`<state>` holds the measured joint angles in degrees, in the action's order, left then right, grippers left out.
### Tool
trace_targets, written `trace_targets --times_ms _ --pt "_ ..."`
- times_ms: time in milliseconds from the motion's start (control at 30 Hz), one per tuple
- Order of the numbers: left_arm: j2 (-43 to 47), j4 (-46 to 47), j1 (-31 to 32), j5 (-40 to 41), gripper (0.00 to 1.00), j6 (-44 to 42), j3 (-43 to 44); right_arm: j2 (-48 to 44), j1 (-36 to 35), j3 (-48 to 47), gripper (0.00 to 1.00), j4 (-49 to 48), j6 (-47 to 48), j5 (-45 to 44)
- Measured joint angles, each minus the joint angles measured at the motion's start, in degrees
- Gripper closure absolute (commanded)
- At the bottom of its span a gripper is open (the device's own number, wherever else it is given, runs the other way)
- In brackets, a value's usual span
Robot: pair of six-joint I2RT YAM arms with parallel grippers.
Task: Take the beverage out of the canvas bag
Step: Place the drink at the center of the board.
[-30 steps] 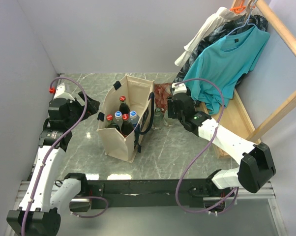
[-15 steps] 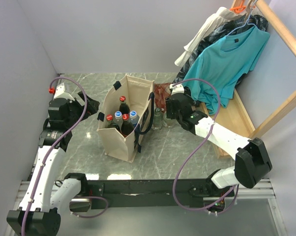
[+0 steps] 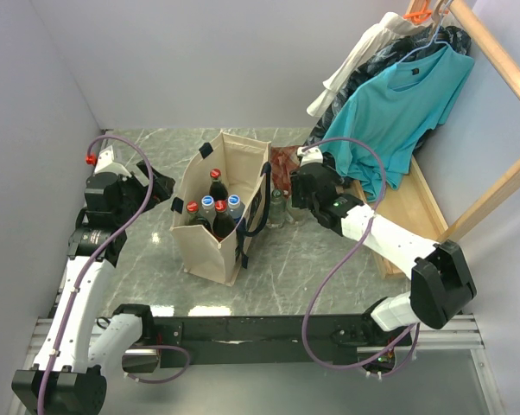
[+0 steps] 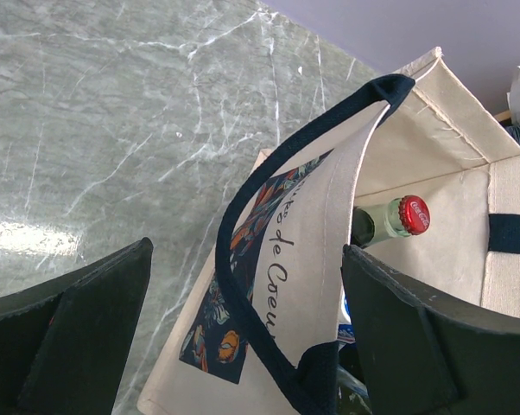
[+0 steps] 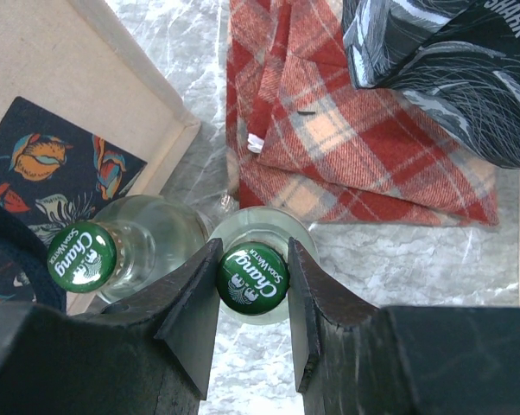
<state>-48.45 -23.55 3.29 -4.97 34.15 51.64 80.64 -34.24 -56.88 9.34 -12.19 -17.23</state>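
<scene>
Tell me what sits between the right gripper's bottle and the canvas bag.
A second green-capped bottle stands there, beside the gripped bottle and close to the canvas bag. The right wrist view shows it.

"Chang Soda Water" is read in white on the right-hand green cap (image 5: 252,279), and the same wording is made out on the left-hand green cap (image 5: 81,257) beside it. "SHARK" is spotted on the dark garment (image 5: 450,69), far right. Script reading "de Coeu", cut off there, is seen on the canvas bag (image 4: 282,268). Coca-Cola script is carried by the red cap (image 4: 414,214) inside it.
</scene>
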Motion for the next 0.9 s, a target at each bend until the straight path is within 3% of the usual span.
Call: trace_targets --times_ms 67,600,900 --pt "0.0 -0.1 0.0 0.1 0.04 0.0 0.0 0.2 0.0 -0.1 1.00 -0.2 0.0 0.0" --pt "1.0 -0.3 0.0 0.2 0.04 0.0 0.0 0.9 0.0 -0.6 0.70 -0.1 -0.2 0.1" --pt "1.4 -0.7 0.0 0.2 0.04 0.2 -0.9 1.2 0.0 -1.0 0.64 0.0 -0.2 0.1"
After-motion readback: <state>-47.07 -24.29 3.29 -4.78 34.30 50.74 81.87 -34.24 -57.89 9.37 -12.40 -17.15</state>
